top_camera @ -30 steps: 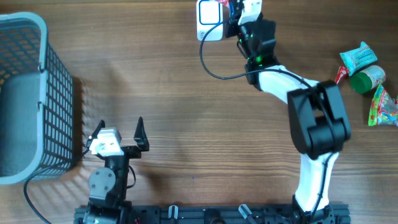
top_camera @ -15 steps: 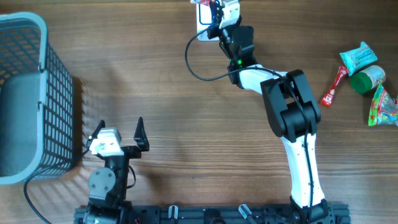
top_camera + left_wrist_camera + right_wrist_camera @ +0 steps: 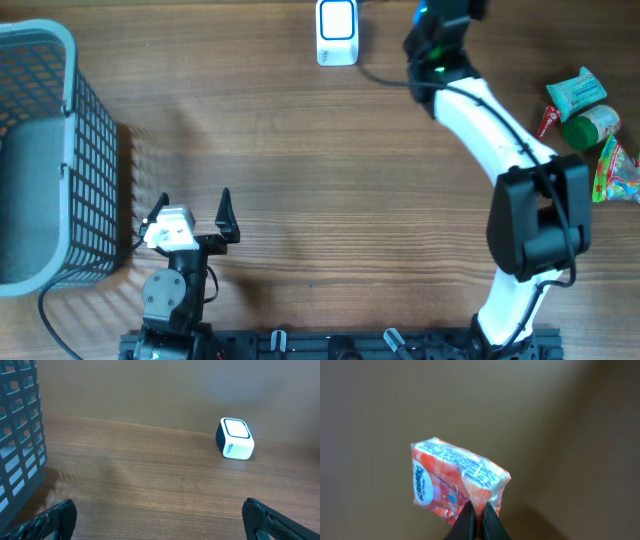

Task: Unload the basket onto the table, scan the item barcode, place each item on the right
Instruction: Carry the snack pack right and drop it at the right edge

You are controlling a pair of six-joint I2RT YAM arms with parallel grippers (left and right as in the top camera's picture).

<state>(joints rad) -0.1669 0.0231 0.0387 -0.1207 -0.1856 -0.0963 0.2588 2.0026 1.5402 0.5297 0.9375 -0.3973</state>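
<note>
Now the right end effector [image 3: 480, 521] is closed on an orange-red packet [image 3: 454, 484], pinching it by the lower edge with both fingers pressed close together; in the right wrist view the packet stands up from the fingers, its long axis running slantwise from upper left to lower right, and behind it only a plain brownish background shows; I cannot tell from the print where the barcode is; in the overhead view the right arm [image 3: 480, 100] reaches to the far edge of the table [image 3: 300, 180], and its tip is cut by the top of the picture, so the packet itself is not visible there; the scanner [image 3: 337, 31], a small white box with a blue frame, stands at the same far edge, near the arm's tip and to the left of it; it does not appear in the right wrist view, as the packet has already been held at it and the right arm is now moving quickly up and away from it to the right; the left end effector [image 3: 194, 202] rests wide open and empty near the robot's base, beside the basket [image 3: 40, 150], well apart from the scanner, so the right arm is much the nearer; other goods [image 3: 585, 120] lie at the right edge
</note>
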